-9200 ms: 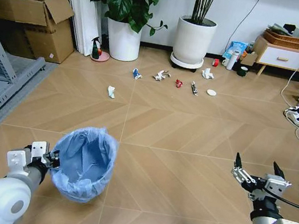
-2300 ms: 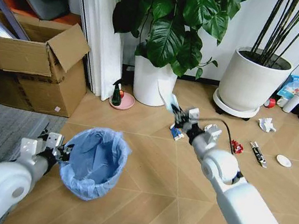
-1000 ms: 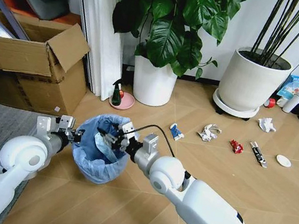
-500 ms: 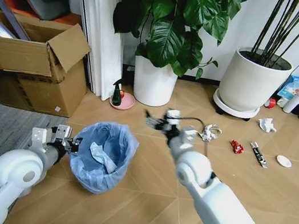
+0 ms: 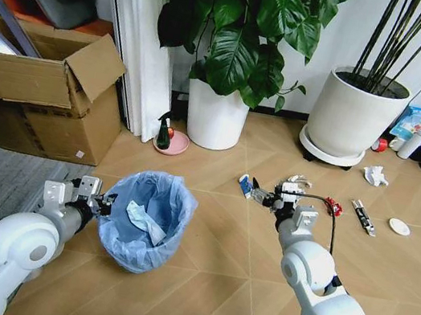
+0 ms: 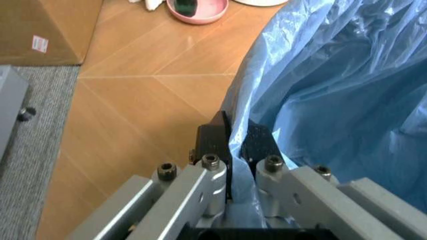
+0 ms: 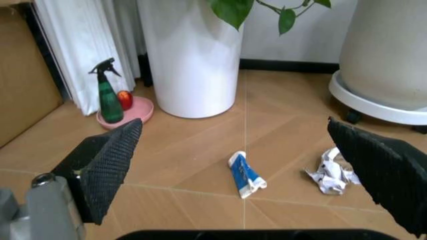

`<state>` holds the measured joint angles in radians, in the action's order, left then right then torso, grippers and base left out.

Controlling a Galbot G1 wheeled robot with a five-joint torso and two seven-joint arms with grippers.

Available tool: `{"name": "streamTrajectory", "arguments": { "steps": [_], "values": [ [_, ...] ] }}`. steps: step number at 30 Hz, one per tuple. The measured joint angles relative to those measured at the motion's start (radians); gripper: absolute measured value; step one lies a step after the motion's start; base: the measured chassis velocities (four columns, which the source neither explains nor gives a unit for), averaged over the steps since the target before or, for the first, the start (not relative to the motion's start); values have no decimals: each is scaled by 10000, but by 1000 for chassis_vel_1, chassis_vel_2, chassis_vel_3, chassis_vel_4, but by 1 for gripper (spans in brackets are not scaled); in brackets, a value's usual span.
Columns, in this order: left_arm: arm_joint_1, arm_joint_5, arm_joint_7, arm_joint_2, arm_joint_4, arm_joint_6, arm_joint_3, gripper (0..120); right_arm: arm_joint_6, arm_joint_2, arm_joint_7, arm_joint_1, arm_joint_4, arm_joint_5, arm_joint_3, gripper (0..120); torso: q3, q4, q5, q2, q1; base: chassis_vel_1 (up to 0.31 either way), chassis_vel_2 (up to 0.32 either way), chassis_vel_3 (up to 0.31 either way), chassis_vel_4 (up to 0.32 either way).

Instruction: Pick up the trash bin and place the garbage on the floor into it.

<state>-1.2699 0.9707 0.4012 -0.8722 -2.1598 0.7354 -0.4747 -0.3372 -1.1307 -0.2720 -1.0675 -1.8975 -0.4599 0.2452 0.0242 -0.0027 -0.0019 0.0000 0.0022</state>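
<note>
In the head view, the trash bin (image 5: 142,223), lined with a crinkled light-blue bag, is seen on the floor (image 5: 204,287) at the lower left, with a white paper wad (image 5: 141,217) lying inside it. The left gripper (image 5: 98,204) is clamped on the bin's near-left rim. The right gripper (image 5: 273,196) is stretched out over the tiles toward the litter, its fingers spread apart, with a blue-white wrapper (image 5: 245,185) just beside it. Further to the right a red wrapper (image 5: 333,206), a dark narrow wrapper (image 5: 363,216) and a white round disc (image 5: 399,227) are scattered, and another crumpled paper (image 5: 373,175) lies near the large white pot (image 5: 351,117). A second white pot (image 5: 215,115) with a broad-leaved plant is seen behind the bin, and a cardboard box (image 5: 38,94) at the left.

In the left wrist view, the left gripper (image 6: 233,145) is shown closed on the blue bag and rim of the trash bin (image 6: 347,100), the two dark fingers pinching the plastic between them. A pink dish (image 6: 197,10) is visible on the tiles beyond.

In the right wrist view, the right gripper (image 7: 240,150) is held wide apart above the floor (image 7: 187,150). Between its fingers the blue-white wrapper (image 7: 245,175) is seen, with a crumpled white paper wad (image 7: 331,171) just beside it. A green spray bottle (image 7: 109,97) stands on a pink dish (image 7: 133,112) next to the white pot (image 7: 190,55).
</note>
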Motion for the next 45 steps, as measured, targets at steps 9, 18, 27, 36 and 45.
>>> {"name": "streamTrajectory", "arguments": {
  "steps": [9,18,27,36,45],
  "values": [
    [-95,-10,0,69,-152,0,18,0,15,-119,7,-104,-54,31,25,100,3,2,3,-1,2,-184,181,193,-185],
    [-123,-11,-11,68,-219,-2,33,0,47,-131,13,-230,-113,61,138,100,3,2,2,0,3,-200,194,209,-205],
    [-99,-54,-29,-30,-219,-2,84,0,52,-48,26,-447,-152,83,293,100,3,1,-10,-1,3,-214,210,218,-218],
    [-155,-88,-44,-44,-267,-1,85,0,72,45,87,-880,-242,322,411,100,4,2,-6,-1,4,-201,196,210,-201],
    [-224,-91,-45,-29,-417,0,83,0,66,1,113,-1044,-259,391,465,100,1,1,-3,-1,1,-85,86,94,-91]
  ]
}}
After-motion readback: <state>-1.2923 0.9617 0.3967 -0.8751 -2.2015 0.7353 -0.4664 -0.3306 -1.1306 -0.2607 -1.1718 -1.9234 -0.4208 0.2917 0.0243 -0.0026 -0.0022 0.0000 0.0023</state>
